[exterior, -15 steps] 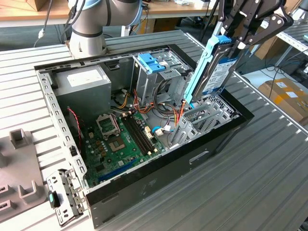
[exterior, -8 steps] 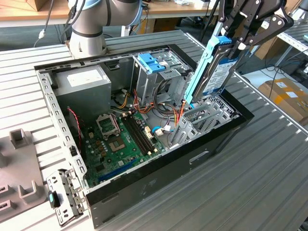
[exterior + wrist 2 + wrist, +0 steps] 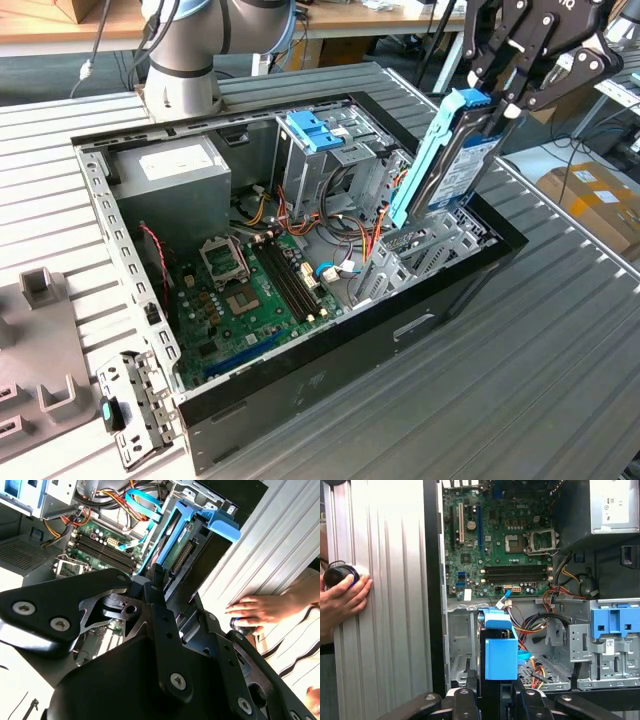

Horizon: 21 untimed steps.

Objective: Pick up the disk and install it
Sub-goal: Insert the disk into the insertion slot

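Exterior view
- Hand: the hand (image 3: 497, 108) comes in from the exterior view's upper right, and I read it as clamped on the upper end of the disk (image 3: 445, 165).
- Disk position: it is held on edge and tilted, with its light blue rail facing the inside of the case. Its lower end is down at the metal bay (image 3: 420, 250); I cannot tell whether the two touch.
- Case: the computer case (image 3: 300, 400) lies open on the ribbed desk (image 3: 520, 380).
- Inside the case: the power supply box (image 3: 170, 180) is at the exterior view's left, the circuit board (image 3: 250, 290) is on the case floor, and the blue latch (image 3: 315, 130) sits on top of the tall cage.
- Arm base: the arm base (image 3: 185, 60) stands on the desk behind the case.

Second wrist view
- Hand: the black links of the hand (image 3: 152, 580) converge on the disk (image 3: 182, 545).
- Disk: its green underside and blue rail are visible, just beside the case wall.
- Person: a person's fingers (image 3: 250, 610) rest on the desk (image 3: 280, 540) outside the case.

First wrist view
- Disk: the disk (image 3: 500, 650) is seen end-on as a blue block between the finger links of the hand (image 3: 490, 700).
- Beyond the disk: the circuit board (image 3: 505, 540), the power supply box (image 3: 615, 505) and the blue latch (image 3: 615, 622).
- Person: the person's fingers (image 3: 345, 597) cover a black knob (image 3: 337, 575) at the edge of the desk (image 3: 385, 605).
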Tool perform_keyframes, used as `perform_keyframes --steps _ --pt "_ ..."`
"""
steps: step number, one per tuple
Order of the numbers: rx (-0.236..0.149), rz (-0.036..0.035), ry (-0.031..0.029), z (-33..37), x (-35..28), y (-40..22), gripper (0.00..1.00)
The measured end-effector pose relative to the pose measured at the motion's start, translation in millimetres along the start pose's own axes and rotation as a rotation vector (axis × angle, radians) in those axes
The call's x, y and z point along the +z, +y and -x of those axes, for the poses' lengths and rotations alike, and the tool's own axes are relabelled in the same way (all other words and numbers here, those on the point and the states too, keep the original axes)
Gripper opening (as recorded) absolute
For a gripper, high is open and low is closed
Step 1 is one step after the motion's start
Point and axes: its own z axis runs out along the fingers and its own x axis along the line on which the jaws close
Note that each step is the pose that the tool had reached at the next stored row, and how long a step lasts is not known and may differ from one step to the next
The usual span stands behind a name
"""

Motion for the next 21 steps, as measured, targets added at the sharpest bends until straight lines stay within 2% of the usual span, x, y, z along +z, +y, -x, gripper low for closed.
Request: perform_keyframes --steps 1,2,14,21 --pt "-0.002 -0.0066 -0.0007 -1.5 1.0 -0.1 0.35" --pt "-0.002 -0.0094 -0.0008 -1.9 1.6 -0.1 0.35" --pt "-0.002 -0.0095 -0.0008 -2.3 8.5 0.1 0.35" --pt "-0.002 -0.0096 -0.0007 -2.4 18.9 0.3 0.35"
